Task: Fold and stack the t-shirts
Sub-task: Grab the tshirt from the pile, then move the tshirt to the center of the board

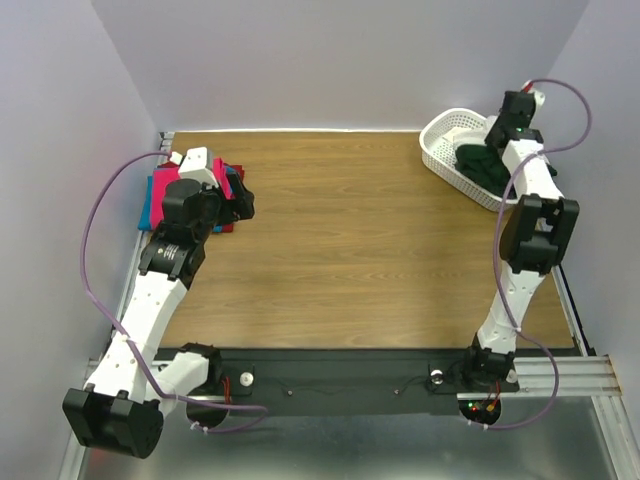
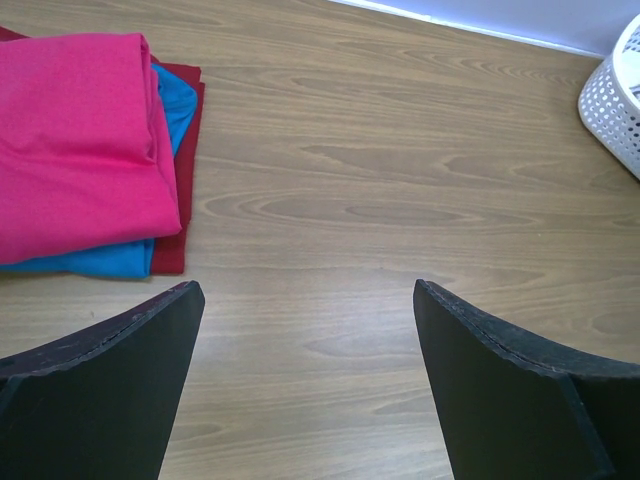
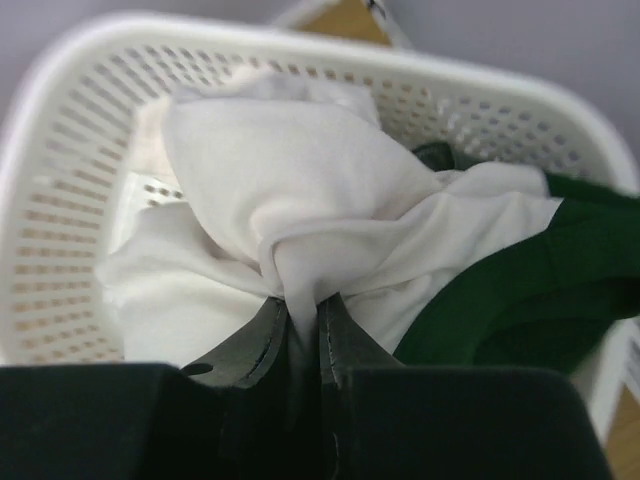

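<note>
Cloth of the white t-shirt (image 3: 300, 190) sat pinched in the right gripper (image 3: 302, 318), in the upper-right basket (image 3: 60, 150), while the left gripper (image 2: 308, 292) gaped wide near the folded stack (image 2: 80, 150).

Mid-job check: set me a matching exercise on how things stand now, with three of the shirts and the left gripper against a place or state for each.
Things:
1. magenta shirt
2. red shirt
3. white shirt
4. left gripper

Places or states:
a. open above the table
b. in the basket, pinched by the right gripper
c. bottom of the stack
d. top of the stack

Pairs: 1-d, 2-c, 3-b, 4-a.
</note>
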You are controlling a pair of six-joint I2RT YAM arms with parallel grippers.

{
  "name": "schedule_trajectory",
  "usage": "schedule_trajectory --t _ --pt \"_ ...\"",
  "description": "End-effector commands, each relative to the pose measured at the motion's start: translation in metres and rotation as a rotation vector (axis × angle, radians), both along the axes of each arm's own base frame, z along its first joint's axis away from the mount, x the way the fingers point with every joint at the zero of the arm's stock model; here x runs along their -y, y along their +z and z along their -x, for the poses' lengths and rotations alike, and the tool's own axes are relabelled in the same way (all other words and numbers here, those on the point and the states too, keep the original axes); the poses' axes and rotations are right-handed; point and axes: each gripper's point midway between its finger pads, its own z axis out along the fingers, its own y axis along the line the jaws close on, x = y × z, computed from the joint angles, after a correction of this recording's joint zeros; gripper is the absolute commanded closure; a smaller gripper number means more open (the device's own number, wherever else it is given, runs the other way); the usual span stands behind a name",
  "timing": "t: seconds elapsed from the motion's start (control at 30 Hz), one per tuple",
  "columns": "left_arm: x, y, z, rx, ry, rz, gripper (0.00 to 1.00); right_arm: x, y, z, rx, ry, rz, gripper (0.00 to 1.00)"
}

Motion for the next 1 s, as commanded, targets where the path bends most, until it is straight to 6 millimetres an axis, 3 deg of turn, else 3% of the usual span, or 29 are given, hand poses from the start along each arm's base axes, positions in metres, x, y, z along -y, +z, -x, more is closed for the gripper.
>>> schedule_trajectory --t 0.0,0.03,0.07,0.13,0.17,0.3,0.4,0.47,0.5,0.53,0.77,0.8,0.83,0.87,0.97 --pt "0.005 0.011 -0.003 0.05 -0.025 0.028 0.02 -0.014 0.194 0.016 0.414 0.055 0.046 1.0" --pt "0.005 0.011 -0.003 0.052 -0.027 0.029 0.02 -0.017 0.212 0.022 0.456 0.067 0.049 0.99" --pt "0.005 0.01 -0.003 0.049 -0.027 0.029 0.02 -0.022 0.258 0.038 0.572 0.083 0.07 1.0" --pt "0.005 0.011 -0.003 0.051 -0.026 0.031 0.02 -0.035 0.283 0.05 0.643 0.145 0.071 1.0" --pt "0.005 0.011 -0.003 0.051 -0.029 0.032 0.03 -0.043 0.315 0.067 0.718 0.177 0.085 1.0" --pt "0.005 0.012 -0.003 0.057 -0.028 0.037 0.03 -0.084 0.373 0.1 0.849 0.378 0.074 1.0" --pt "0.003 0.015 -0.002 0.069 -0.019 0.04 0.03 -0.11 0.399 0.124 0.916 0.495 0.07 1.0" --pt "0.001 0.016 -0.001 0.075 -0.007 0.039 0.04 -0.142 0.429 0.16 1.0 0.65 0.066 1.0" --pt "0.0 0.018 -0.001 0.08 -0.003 0.041 0.04 -0.143 0.43 0.16 1.01 0.65 0.061 1.0" --pt "-0.001 0.018 -0.001 0.083 0.0 0.04 0.04 -0.154 0.443 0.178 1.042 0.704 0.064 1.0" --pt "-0.006 0.022 -0.001 0.097 0.026 0.034 0.05 -0.205 0.47 0.235 1.118 0.979 -0.023 0.99" --pt "-0.006 0.025 0.0 0.102 0.026 0.038 0.06 -0.211 0.469 0.24 1.125 1.006 -0.044 0.98" --pt "-0.012 0.026 -0.001 0.107 0.064 0.034 0.07 -0.215 0.454 0.234 1.101 1.018 -0.086 0.98" --pt "-0.017 0.027 -0.001 0.111 0.092 0.03 0.07 -0.225 0.461 0.247 1.148 1.048 -0.104 0.94" --pt "-0.023 0.031 -0.001 0.122 0.131 0.043 0.09 -0.24 0.433 0.234 1.123 1.041 -0.19 0.92"
